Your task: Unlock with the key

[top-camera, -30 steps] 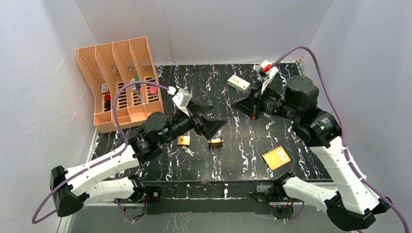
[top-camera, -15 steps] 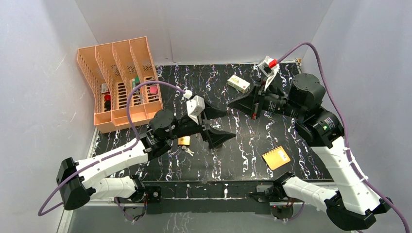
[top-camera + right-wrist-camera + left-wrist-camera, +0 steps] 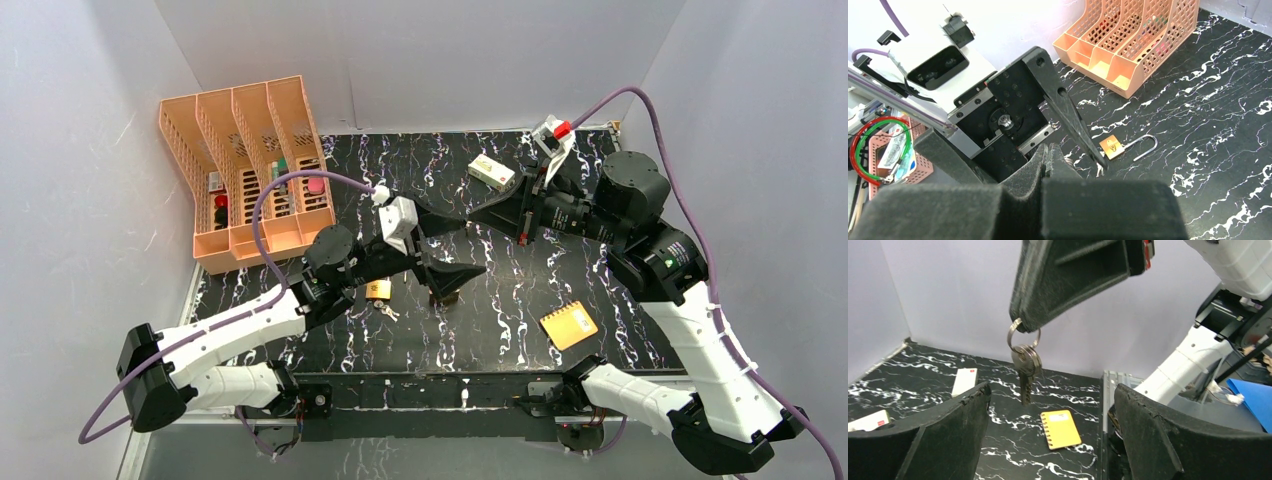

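Note:
A small bunch of silver keys [image 3: 1025, 365] hangs on a ring from the tips of my right gripper [image 3: 1020, 325], which is shut on the ring. My left gripper [image 3: 1050, 390] is open just below, its two black fingers [image 3: 938, 435] standing wide on either side under the dangling key. From above, the left gripper [image 3: 470, 247] and right gripper [image 3: 472, 214] meet over the middle of the mat. A brass padlock [image 3: 1111, 146] lies on the mat under the left gripper. From the right wrist the key is almost hidden behind the shut right gripper [image 3: 1048, 150].
A second brass padlock [image 3: 378, 290] lies on the mat with small loose keys [image 3: 386, 311] beside it. An orange file organizer [image 3: 245, 160] stands back left. A yellow notebook [image 3: 568, 325] lies front right, a white box [image 3: 491, 172] at the back.
My left gripper has swung right and forward to just beneath the right gripper's tips, and its jaws have narrowed slightly. The right gripper shifted a little, still holding the key ring.

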Available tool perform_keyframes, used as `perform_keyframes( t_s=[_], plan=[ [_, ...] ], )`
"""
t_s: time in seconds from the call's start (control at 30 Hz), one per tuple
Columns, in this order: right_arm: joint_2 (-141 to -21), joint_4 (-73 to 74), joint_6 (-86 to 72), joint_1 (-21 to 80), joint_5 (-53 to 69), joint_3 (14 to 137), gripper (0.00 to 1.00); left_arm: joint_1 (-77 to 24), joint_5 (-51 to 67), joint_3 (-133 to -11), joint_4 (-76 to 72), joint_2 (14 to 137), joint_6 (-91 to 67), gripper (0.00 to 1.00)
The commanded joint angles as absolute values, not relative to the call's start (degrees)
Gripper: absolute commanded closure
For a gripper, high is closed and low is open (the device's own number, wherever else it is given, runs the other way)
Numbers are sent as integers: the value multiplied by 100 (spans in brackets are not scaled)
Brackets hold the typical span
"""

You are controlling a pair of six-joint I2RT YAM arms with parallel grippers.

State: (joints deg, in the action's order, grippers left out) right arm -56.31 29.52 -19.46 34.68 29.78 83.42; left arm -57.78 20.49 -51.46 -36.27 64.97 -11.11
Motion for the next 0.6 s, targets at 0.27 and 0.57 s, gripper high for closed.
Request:
perform_keyframes(
  t_s=[0.27, 0.57],
  plan=[
    [-5528, 2691, -2138, 3489, 2653, 8397, 100, -5793, 2098, -5371, -3994, 6398, -767, 43],
    [-5508, 2840, -2106, 3489, 2428, 8403, 100, -5792, 2065, -5295, -3984, 6330, -769, 68]
  ],
)
